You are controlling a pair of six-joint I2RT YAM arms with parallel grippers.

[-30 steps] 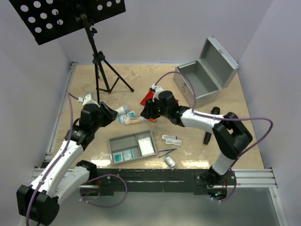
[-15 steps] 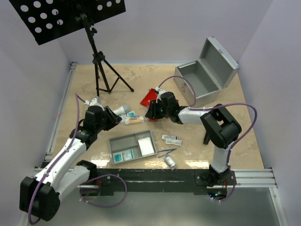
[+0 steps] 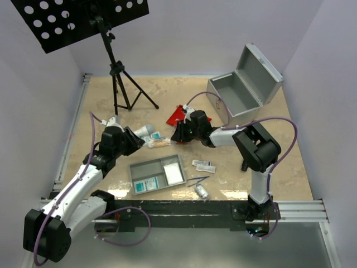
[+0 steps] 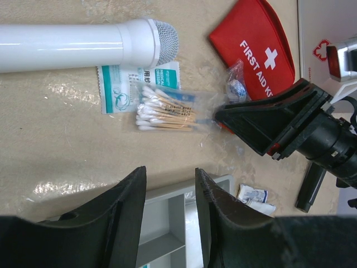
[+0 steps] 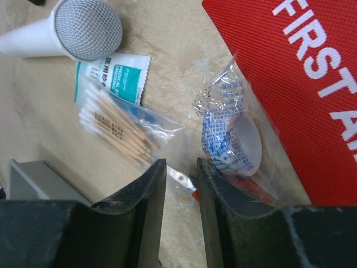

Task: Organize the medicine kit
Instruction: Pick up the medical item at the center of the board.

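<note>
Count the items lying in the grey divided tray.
2. A teal-printed packet lies in the grey tray's near-left compartment, and a white pad lies in its right compartment. More could be hidden underneath them.

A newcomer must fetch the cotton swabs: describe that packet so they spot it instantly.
Find the red FIRST AID KIT pouch mid-table. Close to it, by the grey mesh tip of a white tube, lies the cotton swab packet, overlapping a teal-printed sachet. It alone is a clear bag of wooden sticks with white tips.
</note>
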